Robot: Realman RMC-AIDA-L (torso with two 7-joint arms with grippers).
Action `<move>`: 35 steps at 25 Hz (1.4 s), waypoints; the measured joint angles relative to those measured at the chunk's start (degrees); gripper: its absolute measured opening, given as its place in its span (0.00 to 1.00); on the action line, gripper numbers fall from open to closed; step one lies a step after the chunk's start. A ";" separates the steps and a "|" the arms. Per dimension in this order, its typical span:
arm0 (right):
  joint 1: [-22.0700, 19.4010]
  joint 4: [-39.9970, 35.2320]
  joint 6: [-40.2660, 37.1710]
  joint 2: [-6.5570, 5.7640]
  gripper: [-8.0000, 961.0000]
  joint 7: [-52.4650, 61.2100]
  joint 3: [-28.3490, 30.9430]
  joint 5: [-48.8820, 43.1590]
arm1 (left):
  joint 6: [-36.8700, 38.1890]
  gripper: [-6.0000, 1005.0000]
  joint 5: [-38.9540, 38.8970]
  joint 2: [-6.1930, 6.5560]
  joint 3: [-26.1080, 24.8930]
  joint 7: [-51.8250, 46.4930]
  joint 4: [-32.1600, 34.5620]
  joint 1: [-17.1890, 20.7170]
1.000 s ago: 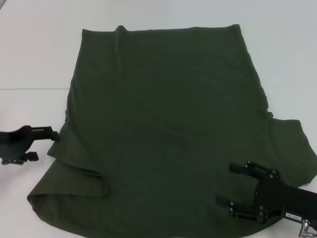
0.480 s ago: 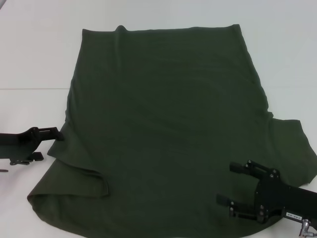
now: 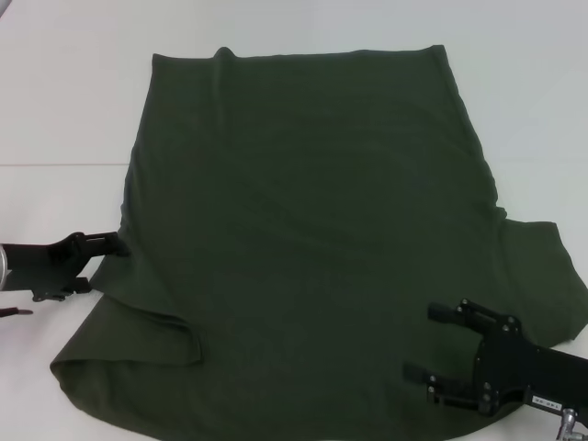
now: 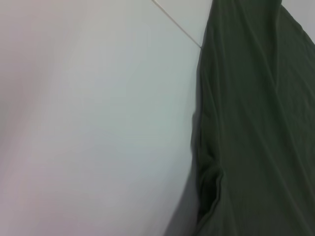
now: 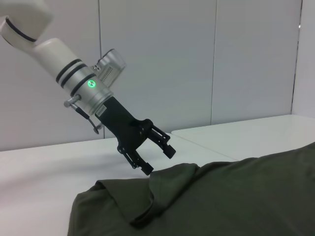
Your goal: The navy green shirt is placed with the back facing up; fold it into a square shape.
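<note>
Progress check: shirt (image 3: 312, 239) lies spread on the white table (image 3: 64, 110), plain back up, hem end far from the robot, sleeves near; it fills most of the head view.

Only partial fold visible: sleeve on the robot's left (image 3: 138, 354) is turned in over the body, its edge making a ridge near the bottom left corner; sleeve on the robot's right (image 3: 551, 276) sticks out flat, unfolded; no side or lengthwise fold yet, so far from a square.

Left gripper (image 3: 118, 244) is low at the shirt's left edge, just above the folded sleeve, tips at or on the cloth; from the right wrist view its fingers (image 5: 168, 151) are spread apart, nothing held; looks about to pinch the side edge.

Right gripper (image 3: 427, 354) hovers over the near right part of the shirt, fingers apart, empty.

Estimate: early stage; remaining work is right sleeve in, both sides over, then bottom to top.
</note>
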 joint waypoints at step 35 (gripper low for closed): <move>-0.28 0.00 0.06 0.04 0.92 -0.15 0.00 0.00 | -2.93 0.90 -0.41 -0.59 1.97 0.44 -0.74 -0.94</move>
